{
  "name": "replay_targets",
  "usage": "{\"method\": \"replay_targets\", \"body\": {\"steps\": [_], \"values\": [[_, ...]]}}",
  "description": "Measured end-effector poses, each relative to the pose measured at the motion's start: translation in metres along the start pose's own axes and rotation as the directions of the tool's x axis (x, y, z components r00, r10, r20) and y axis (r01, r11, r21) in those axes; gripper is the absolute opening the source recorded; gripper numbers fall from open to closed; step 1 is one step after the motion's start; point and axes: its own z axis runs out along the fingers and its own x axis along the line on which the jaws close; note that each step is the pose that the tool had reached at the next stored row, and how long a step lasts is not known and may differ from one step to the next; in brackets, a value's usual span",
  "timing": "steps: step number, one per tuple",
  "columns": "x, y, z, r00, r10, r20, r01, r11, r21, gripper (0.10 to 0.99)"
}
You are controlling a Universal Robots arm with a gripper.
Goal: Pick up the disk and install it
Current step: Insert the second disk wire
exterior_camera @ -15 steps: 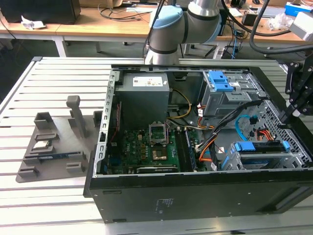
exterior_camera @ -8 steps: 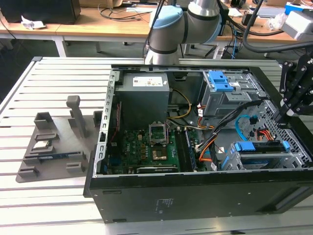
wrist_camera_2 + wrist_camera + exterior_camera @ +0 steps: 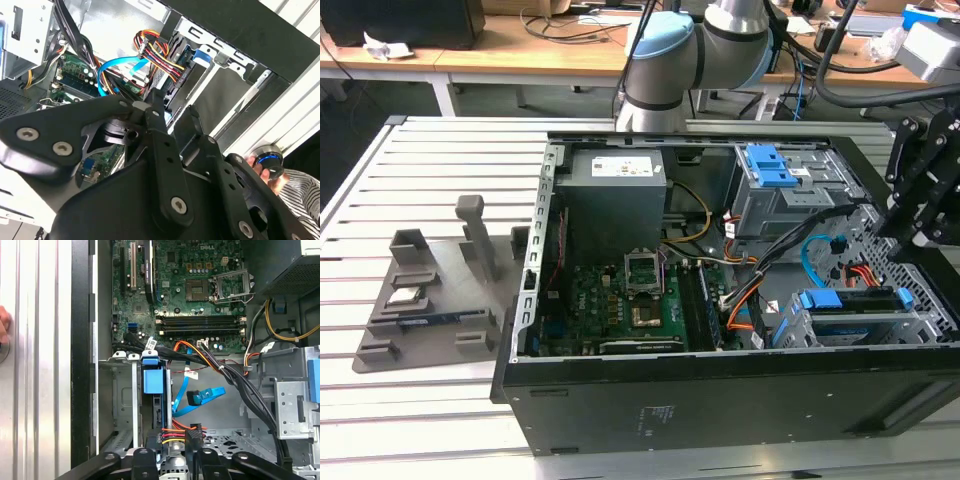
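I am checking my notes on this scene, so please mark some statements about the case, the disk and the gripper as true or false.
1. The computer case lies open on the slatted table. True.
2. A small square chip lies on the grey fixture. True.
3. The disk lies on the fixture. False: it stands in the drive cage inside the case.
4. The gripper is above the fixture. False: it is above the case's end at the exterior view's right, near the cage.
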Motion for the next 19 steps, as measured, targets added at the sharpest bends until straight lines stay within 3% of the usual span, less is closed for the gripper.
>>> {"method": "replay_targets", "body": {"steps": [1,3,9,12,16,17,19], "values": [[-0.0011,0.0008,0.0001,1.0000,0.000,-0.0001,0.000,1.0000,0.000,0.361],[-0.0074,0.0152,0.0058,1.0000,-0.001,-0.0001,0.001,1.0000,0.000,0.361],[-0.0153,0.0378,0.0208,0.9999,-0.013,-0.0008,0.013,0.9999,0.003,0.361],[-0.0164,0.0377,0.0243,0.9985,-0.055,-0.0046,0.055,0.9985,0.004,0.361],[-0.0164,0.0378,0.0243,0.9983,-0.057,-0.0050,0.057,0.9983,0.004,0.361],[-0.0163,0.0378,0.0244,0.9983,-0.057,-0.0050,0.057,0.9983,0.004,0.345],[-0.0163,0.0378,0.0244,0.9983,-0.057,-0.0051,0.057,0.9983,0.004,0.216]]}}
